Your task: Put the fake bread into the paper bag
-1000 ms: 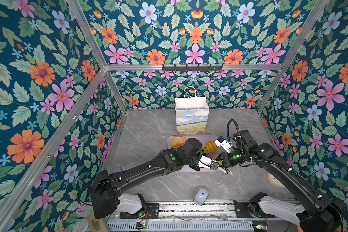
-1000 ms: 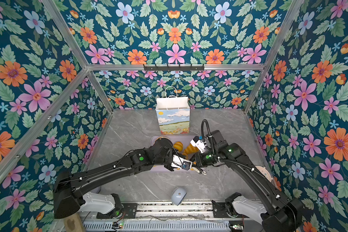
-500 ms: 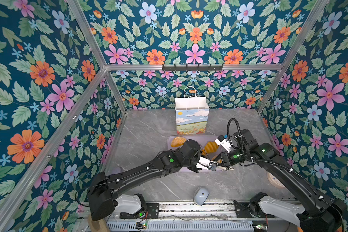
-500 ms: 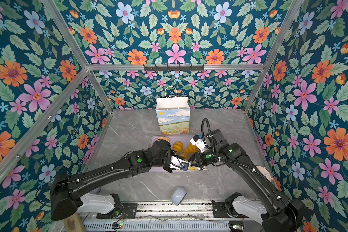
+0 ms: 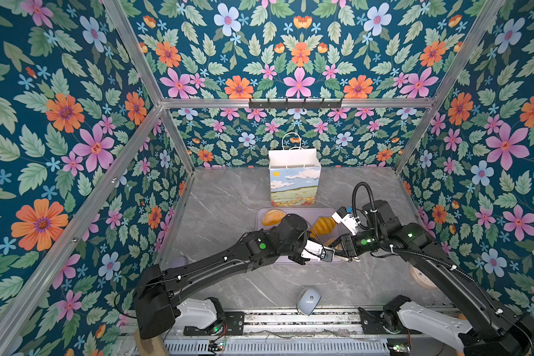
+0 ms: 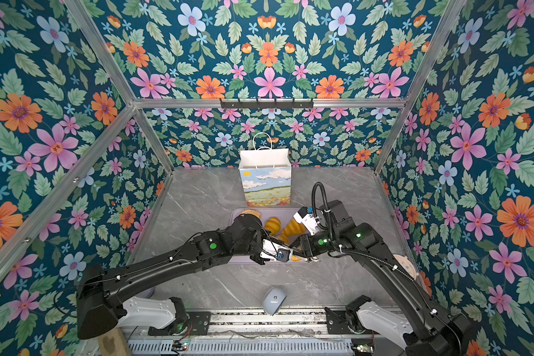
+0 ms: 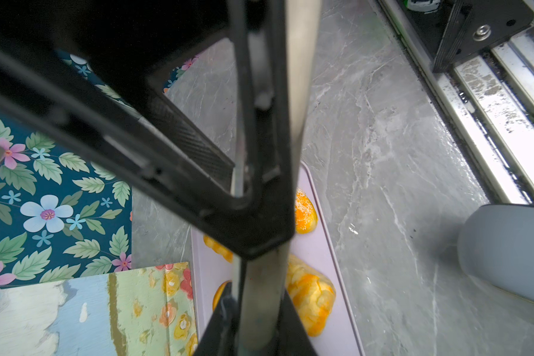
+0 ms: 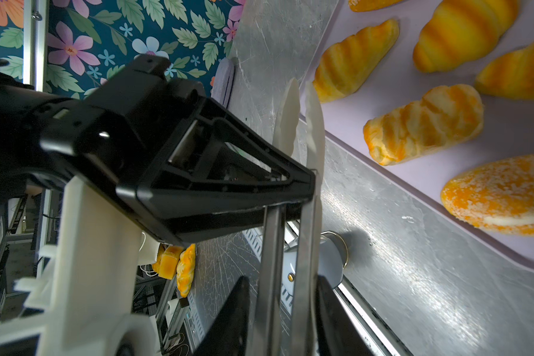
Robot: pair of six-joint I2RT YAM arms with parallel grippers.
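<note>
Printed paper gift bag point(image 5: 293, 185) stands upright at rear centre of the grey marbled tabletop point(image 5: 228, 200). A lilac flat plastic tray point(image 5: 309, 212) lies just in front of it, with glossy orange fake bread point(image 5: 322, 226) on it. Metal tongs with white tips point(image 8: 305, 262) sit over the tray's front edge, between the jaws of left gripper point(image 7: 256, 302) and right gripper point(image 8: 284, 283). A pale blue-grey object with a brass-coloured stud lies nearer the table's front edge.

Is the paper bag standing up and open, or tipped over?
Upright and open: the bag stands on its base, mouth up, white inside showing in both top views. Whether it holds anything cannot be told.
</note>
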